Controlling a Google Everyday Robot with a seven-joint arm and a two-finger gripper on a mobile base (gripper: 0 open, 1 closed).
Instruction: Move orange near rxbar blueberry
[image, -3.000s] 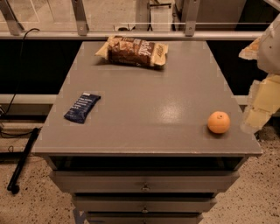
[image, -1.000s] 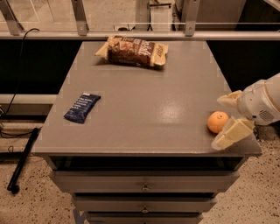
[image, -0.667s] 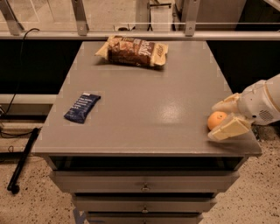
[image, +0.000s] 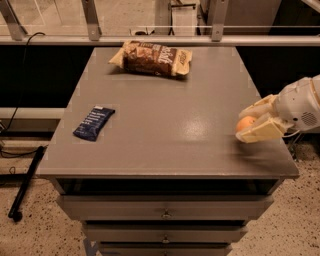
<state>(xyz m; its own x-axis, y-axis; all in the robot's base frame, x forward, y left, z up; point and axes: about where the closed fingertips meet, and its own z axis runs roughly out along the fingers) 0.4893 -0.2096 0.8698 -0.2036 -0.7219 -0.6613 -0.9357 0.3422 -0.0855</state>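
The orange is held just above the grey table near its right edge, mostly covered by my fingers. My gripper comes in from the right, with one cream finger behind the orange and one in front, closed against it. The rxbar blueberry, a flat dark navy wrapper, lies at the table's left side, far from the orange.
A brown-and-cream snack bag lies at the back middle of the table. Drawers sit below the front edge. A metal rail runs behind the table. A black pole leans on the floor at left.
My gripper came in from the right, lowered to the orange and closed its fingers around it. The orange has risen a little; the bar and the bag have stayed in place.
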